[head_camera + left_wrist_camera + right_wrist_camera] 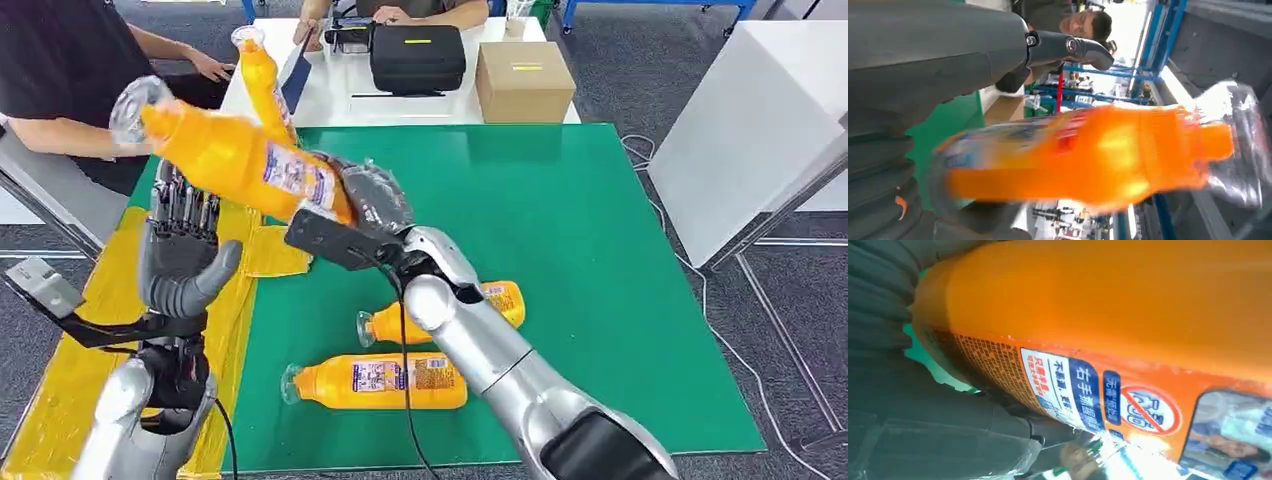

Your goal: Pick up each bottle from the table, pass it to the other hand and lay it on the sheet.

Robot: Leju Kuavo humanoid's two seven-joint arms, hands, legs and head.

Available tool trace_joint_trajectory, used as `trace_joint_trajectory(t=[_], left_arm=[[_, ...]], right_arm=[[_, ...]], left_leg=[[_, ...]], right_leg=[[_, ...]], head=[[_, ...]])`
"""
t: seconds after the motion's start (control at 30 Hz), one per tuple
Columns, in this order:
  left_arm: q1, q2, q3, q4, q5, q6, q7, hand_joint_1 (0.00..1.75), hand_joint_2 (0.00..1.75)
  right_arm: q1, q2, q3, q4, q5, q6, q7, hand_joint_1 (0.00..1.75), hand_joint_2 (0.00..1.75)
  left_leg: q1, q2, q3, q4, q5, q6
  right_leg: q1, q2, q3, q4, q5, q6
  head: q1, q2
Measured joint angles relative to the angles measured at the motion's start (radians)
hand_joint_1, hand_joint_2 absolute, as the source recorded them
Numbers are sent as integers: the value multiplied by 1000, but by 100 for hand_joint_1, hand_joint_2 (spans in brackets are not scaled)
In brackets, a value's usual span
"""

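My right hand (365,200) grips an orange bottle (235,155) by its base end and holds it in the air, clear cap up and to the left. The bottle's label shows close in the right wrist view (1098,315). My left hand (185,250) stands just under the bottle with fingers apart and upright, over the yellow sheet (90,350). In the left wrist view the blurred bottle (1088,155) passes above the open hand, apart from the thumb (1068,47). Two more orange bottles lie on the green mat (600,250): one (375,380) near me, one (500,300) partly behind my right arm.
Another orange bottle (262,85) shows behind the held one, near the mat's far left corner. A person in black (60,80) sits at the left. A black case (417,55) and a cardboard box (523,80) rest on the white table beyond. A white panel (750,130) stands at right.
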Motion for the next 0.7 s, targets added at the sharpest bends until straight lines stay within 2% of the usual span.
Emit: trace_joint_trajectory(t=[0.7], left_arm=[[12,-23,103,17,-56,-45,14,0,175]], right_arm=[[71,8,99,-75,47,39,34,175,175]], left_leg=[[0,-1,-2,0,0,0]], right_leg=[[0,0,-1,0,0,0]], head=[[0,0]])
